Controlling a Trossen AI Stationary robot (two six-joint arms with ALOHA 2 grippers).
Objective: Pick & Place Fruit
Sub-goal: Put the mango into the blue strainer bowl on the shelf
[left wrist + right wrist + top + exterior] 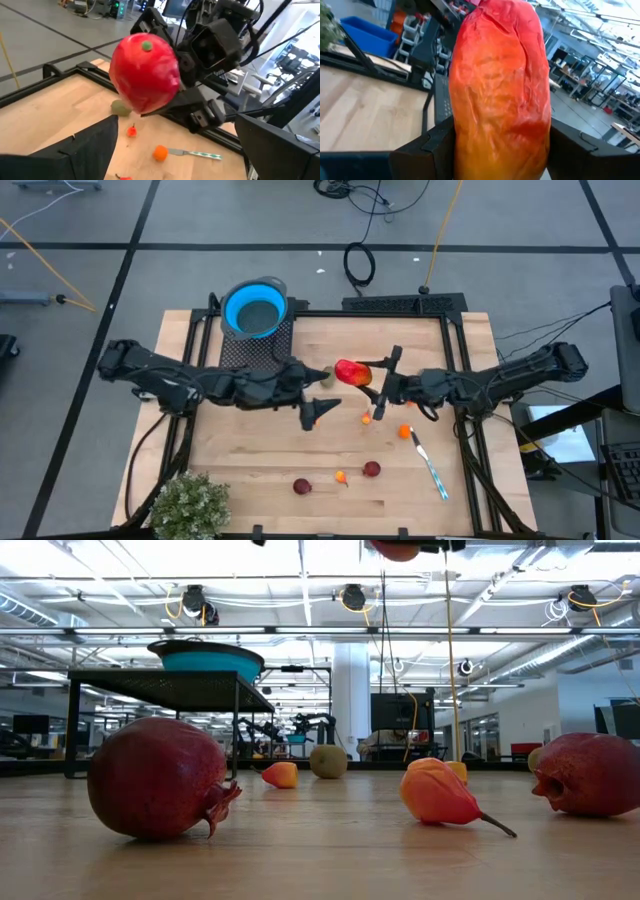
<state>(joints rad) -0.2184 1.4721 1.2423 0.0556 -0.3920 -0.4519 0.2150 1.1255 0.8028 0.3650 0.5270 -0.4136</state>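
The right arm's jaws are clamped on the big red-orange fruit (500,90), one dark finger (427,145) pressed to each flank; the fruit is held off the worktop (250,450), above the middle of it, its long axis running along the fingers with the redder end away from the wrist; the right gripper (372,380) reaches in from the right edge, the arm stretched high and nearly level toward the centre. The left arm's jaws stand wide apart with nothing between them, the left gripper (318,392) just beside the held fruit and pointing at it; that arm stretches in likewise from the left edge, so the two meet near the centre; in the left wrist view the fruit (145,72) shows a small green spot on its end. No writing or label can be read on anything.

Below the grippers, an olive-brown fruit (328,377) lies just beside the left gripper; small orange pieces (405,431) lie scattered on the boards, one of them (440,793) with a thin stalk pointing right in the low view; two dark red balls (302,486) rest apart nearer the front edge; a white and blue utensil (430,465) lies slanted at the right; a blue bowl (255,308) sits on a black stand at the back edge; a bushy green plant (188,505) occupies the front left corner.
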